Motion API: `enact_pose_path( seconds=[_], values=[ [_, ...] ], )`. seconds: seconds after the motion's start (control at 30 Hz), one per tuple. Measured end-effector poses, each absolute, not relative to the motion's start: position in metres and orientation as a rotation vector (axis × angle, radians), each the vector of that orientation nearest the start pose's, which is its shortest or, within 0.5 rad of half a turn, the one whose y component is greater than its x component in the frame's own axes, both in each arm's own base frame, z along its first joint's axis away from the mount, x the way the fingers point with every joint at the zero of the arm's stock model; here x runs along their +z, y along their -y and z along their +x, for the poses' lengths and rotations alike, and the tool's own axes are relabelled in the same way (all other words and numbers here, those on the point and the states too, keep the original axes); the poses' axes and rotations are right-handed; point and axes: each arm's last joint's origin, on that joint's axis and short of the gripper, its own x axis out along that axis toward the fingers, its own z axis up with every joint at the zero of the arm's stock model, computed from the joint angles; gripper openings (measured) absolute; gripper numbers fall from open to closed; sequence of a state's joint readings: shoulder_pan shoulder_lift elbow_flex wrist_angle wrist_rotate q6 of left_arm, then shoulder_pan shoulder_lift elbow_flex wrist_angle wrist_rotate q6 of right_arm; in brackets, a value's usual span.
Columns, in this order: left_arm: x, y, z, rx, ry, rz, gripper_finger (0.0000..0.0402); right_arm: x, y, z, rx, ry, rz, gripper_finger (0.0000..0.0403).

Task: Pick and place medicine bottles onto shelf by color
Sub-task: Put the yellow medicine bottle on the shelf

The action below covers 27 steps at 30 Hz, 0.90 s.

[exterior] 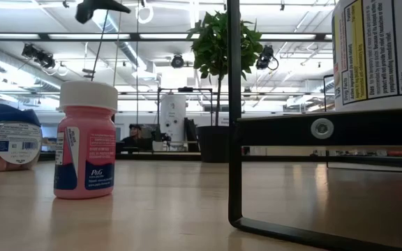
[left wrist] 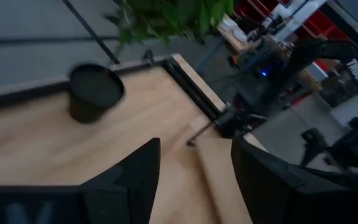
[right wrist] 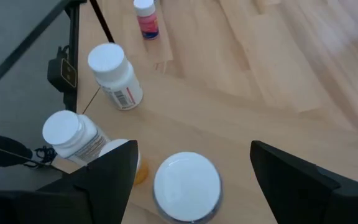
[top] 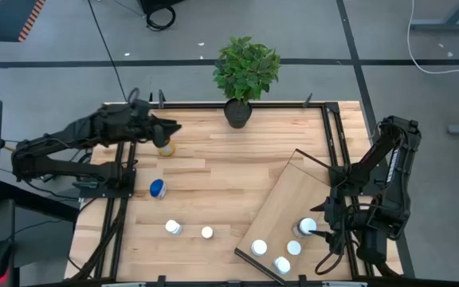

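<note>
Between the spread fingers of the right gripper [right wrist: 191, 180] stands a white-capped bottle [right wrist: 186, 185] on the shelf [top: 289, 199], untouched, three more white-capped bottles [top: 259, 248] just beside. Left gripper [top: 174, 128], fingers apart, hovers over the yellow-capped amber bottle [top: 166, 148]; blue-capped bottle [top: 157, 188] near it.

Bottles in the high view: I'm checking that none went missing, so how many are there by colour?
White-capped bottles: 6
Blue-capped bottle: 1
Amber bottle: 1
Total: 8
</note>
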<state>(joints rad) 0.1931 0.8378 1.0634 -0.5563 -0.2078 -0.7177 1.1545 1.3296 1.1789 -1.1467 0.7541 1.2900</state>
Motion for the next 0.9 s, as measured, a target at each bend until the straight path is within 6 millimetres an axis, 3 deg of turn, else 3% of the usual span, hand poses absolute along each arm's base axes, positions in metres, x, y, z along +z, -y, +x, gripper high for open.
enact_pose_path(
  seconds=[0.13, 0.3, 0.6, 0.9],
  values=[
    [0.381, -0.042, 0.135, 0.592, -0.203, -0.612, 0.0197, 0.312, -0.2, 0.113, -0.195, -0.76, 0.152, 0.0319],
    [0.363, -0.048, 0.127, 0.693, -0.412, -0.535, 0.02, 0.322, -0.191, 0.125, -0.26, -0.735, 0.168, 0.0319],
    [0.327, -0.053, 0.133, 0.783, -0.888, -0.43, 0.0252, 0.329, -0.171, 0.152, -0.376, -0.722, 0.201, 0.0319],
    [0.308, -0.07, 0.15, 0.912, -1.093, -0.289, 0.0333, 0.329, -0.157, 0.167, -0.455, -0.715, 0.243, 0.0319]
  ],
)
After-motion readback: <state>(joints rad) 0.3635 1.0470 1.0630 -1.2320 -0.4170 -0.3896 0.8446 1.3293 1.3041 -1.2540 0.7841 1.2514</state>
